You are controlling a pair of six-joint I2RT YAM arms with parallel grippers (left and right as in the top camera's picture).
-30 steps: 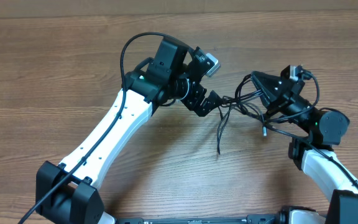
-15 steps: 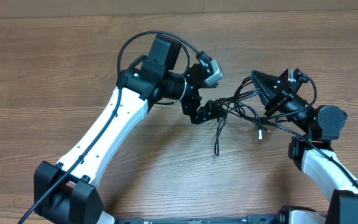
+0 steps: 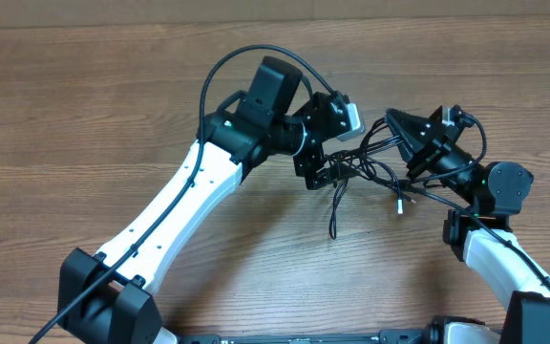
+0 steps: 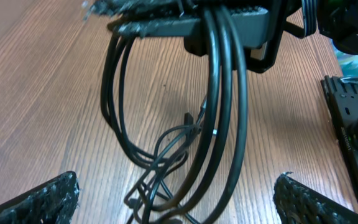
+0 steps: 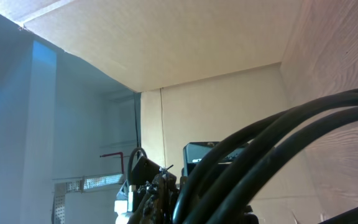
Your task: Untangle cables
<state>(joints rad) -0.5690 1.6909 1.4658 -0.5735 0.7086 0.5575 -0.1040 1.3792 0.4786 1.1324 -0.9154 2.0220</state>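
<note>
1. My right gripper (image 3: 399, 129) is clamped on the cables (image 3: 366, 161). It holds the bundle above the table (image 3: 113, 96), apparently so the loops hang loose for sorting.
2. My left gripper (image 3: 327, 170) is spread fully and holds nothing. The hanging loops sit between its fingertips (image 4: 42, 199).
3. Left arm reaches across, wrist facing the right gripper. Right arm is folded, wrist tilted upward.

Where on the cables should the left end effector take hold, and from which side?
Probably the cables where their strands hang side by side just under the shut right end effector, clear of the table and above their tangled lower part. The open left end effector faces them, so moving straight in from its side looks best.
</note>
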